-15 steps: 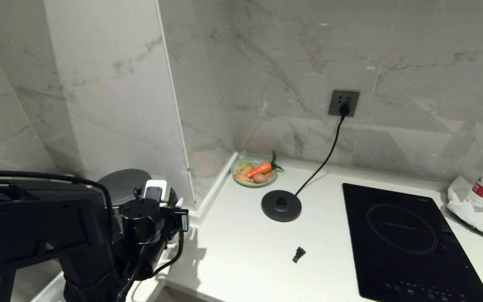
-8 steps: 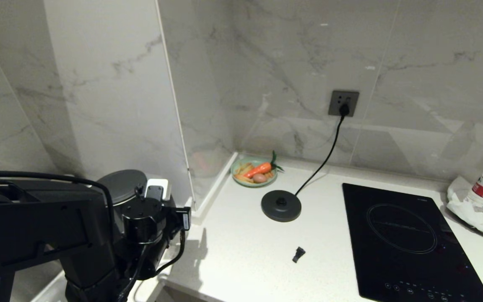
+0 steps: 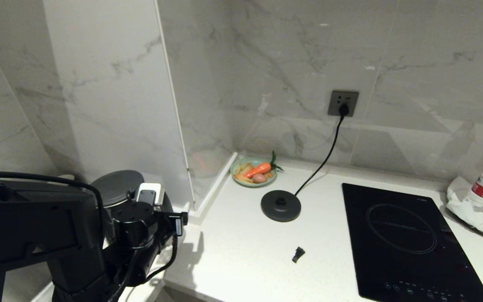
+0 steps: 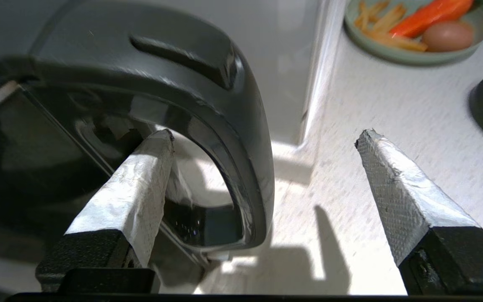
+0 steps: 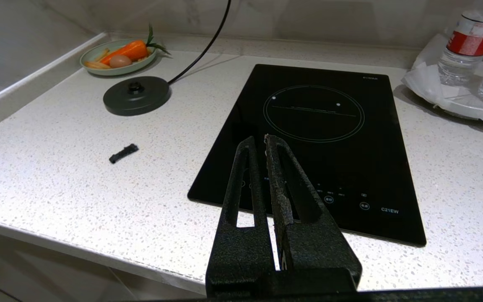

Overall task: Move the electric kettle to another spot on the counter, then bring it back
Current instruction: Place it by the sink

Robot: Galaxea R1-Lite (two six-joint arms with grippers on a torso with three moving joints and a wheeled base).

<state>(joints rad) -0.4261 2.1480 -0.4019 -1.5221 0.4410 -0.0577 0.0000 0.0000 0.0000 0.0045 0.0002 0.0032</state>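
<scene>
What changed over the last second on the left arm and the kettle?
The left gripper let go of the electric kettle: its jaws now stand open, one finger inside the handle loop, the other clear over the counter. In the head view the wrist has drawn slightly back and left. The kettle stays upright at the counter's left end, off its base disc. The right gripper stays parked, shut.
</scene>
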